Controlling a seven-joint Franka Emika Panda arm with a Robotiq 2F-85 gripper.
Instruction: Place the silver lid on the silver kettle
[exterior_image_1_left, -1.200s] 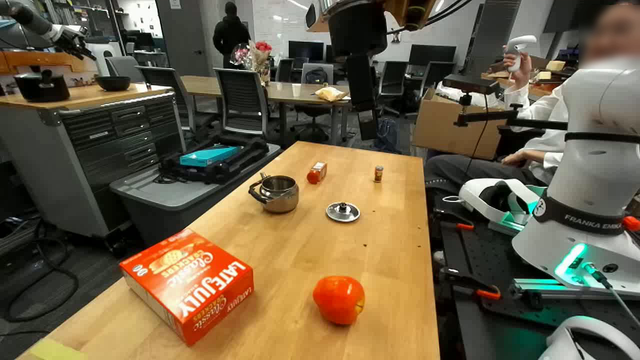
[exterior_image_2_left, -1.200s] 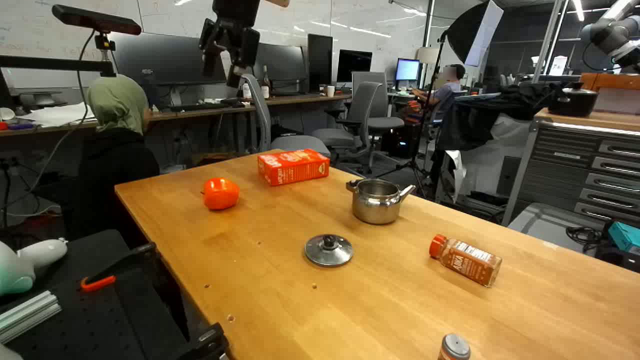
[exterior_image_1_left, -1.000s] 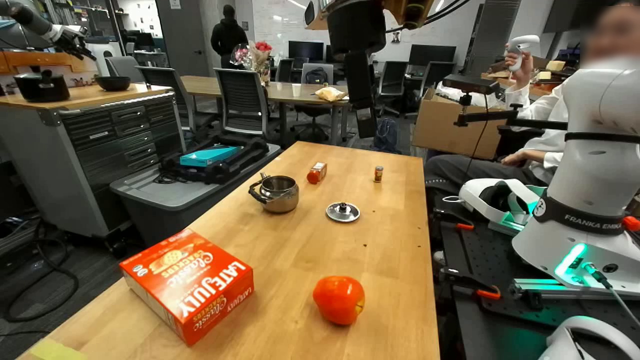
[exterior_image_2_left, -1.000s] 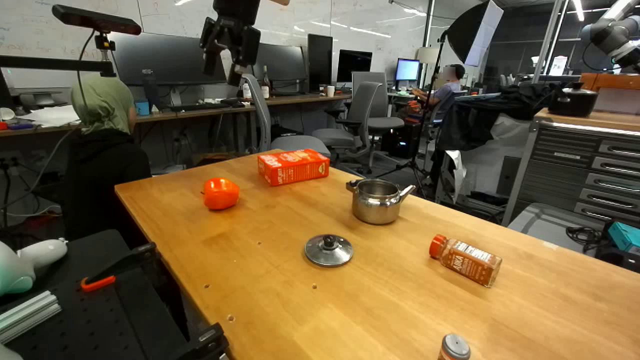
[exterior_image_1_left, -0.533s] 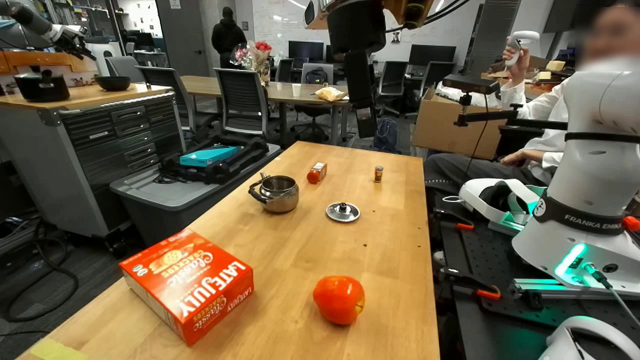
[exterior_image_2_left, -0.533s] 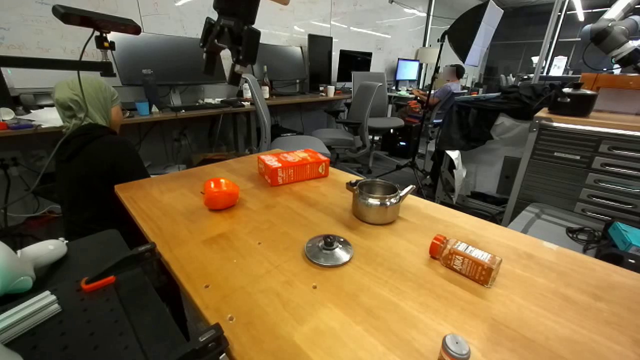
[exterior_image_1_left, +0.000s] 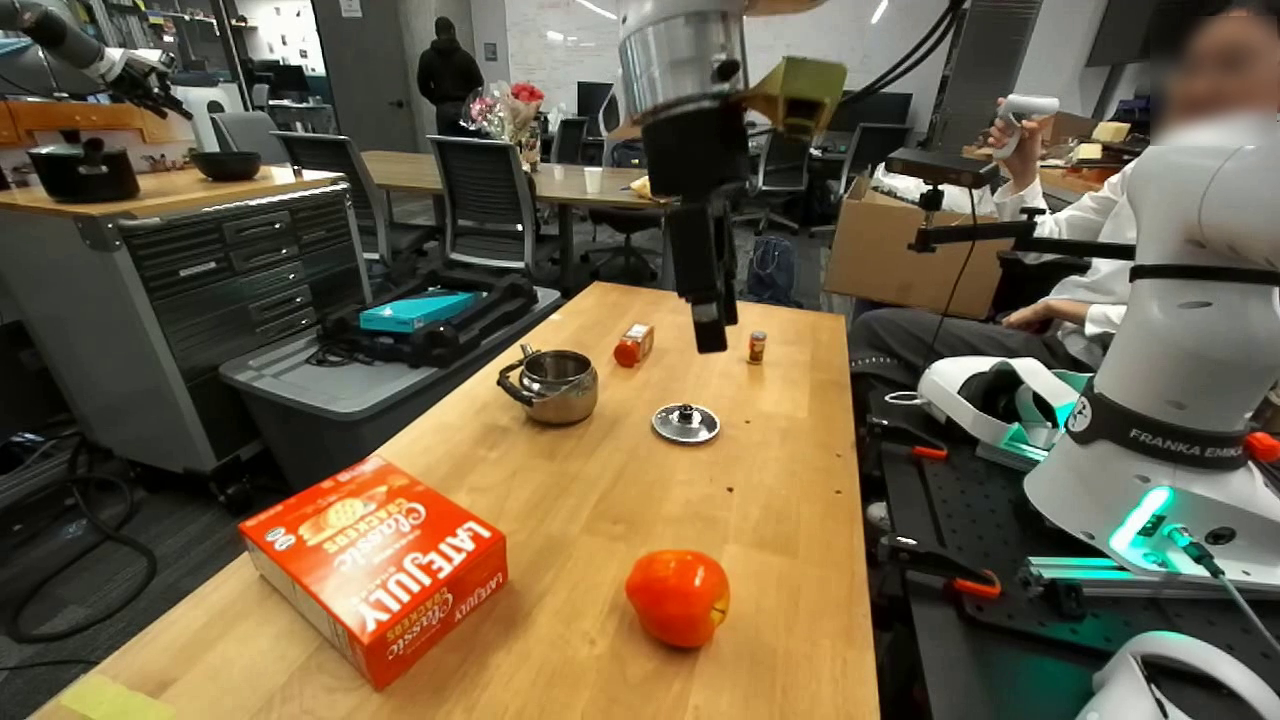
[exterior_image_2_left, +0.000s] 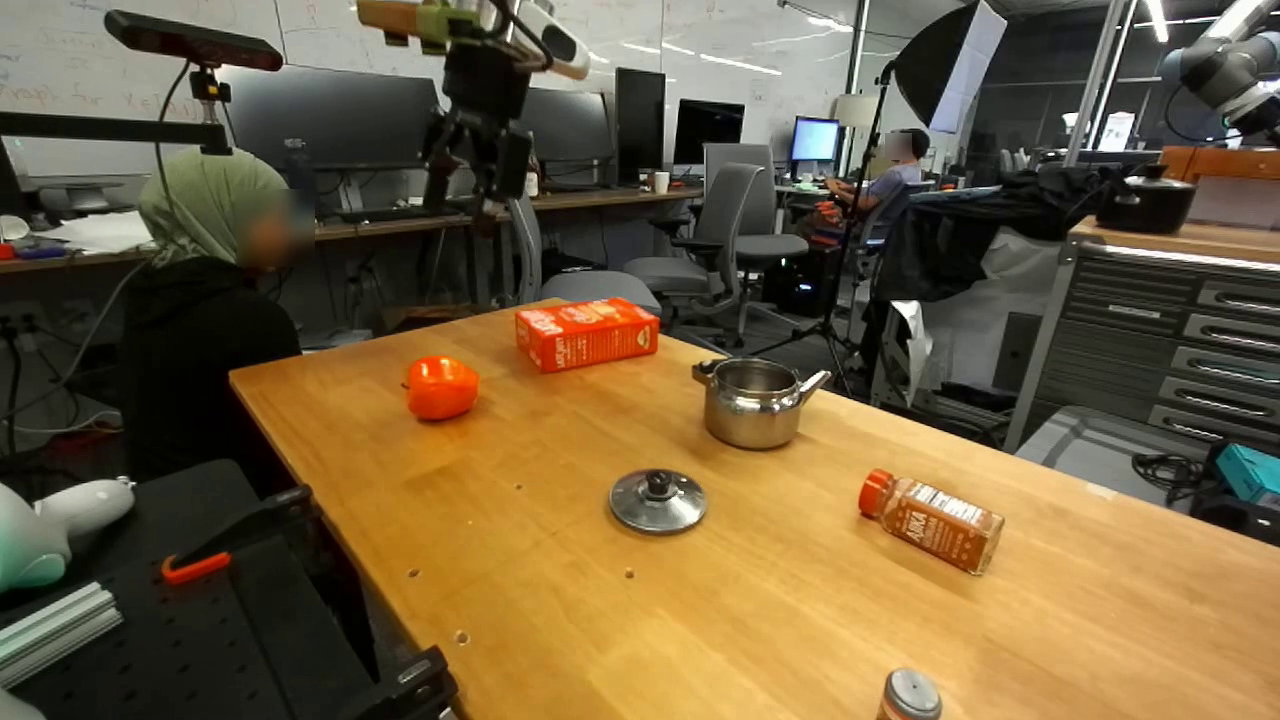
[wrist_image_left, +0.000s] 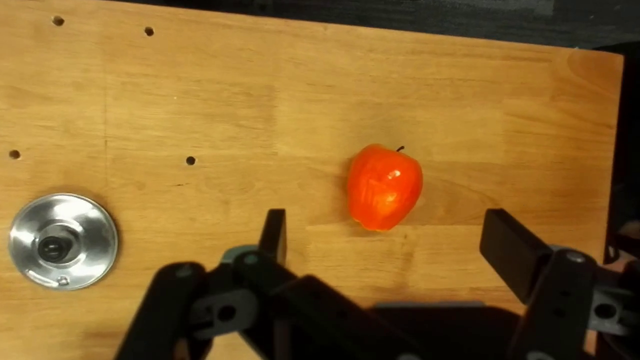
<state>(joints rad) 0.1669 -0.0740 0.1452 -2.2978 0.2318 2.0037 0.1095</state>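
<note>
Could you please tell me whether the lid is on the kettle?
No, the lid lies knob-up on the table, apart from the kettle, whose top is open.

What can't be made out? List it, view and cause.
Floor of the round silver metal kettle: hidden by its near wall in both exterior views.
Underside of the round silver metal lid: against the wooden table, all views.
Label on the small grey-capped jar: cut by the bottom edge in an exterior view, elsewhere too small.
</note>
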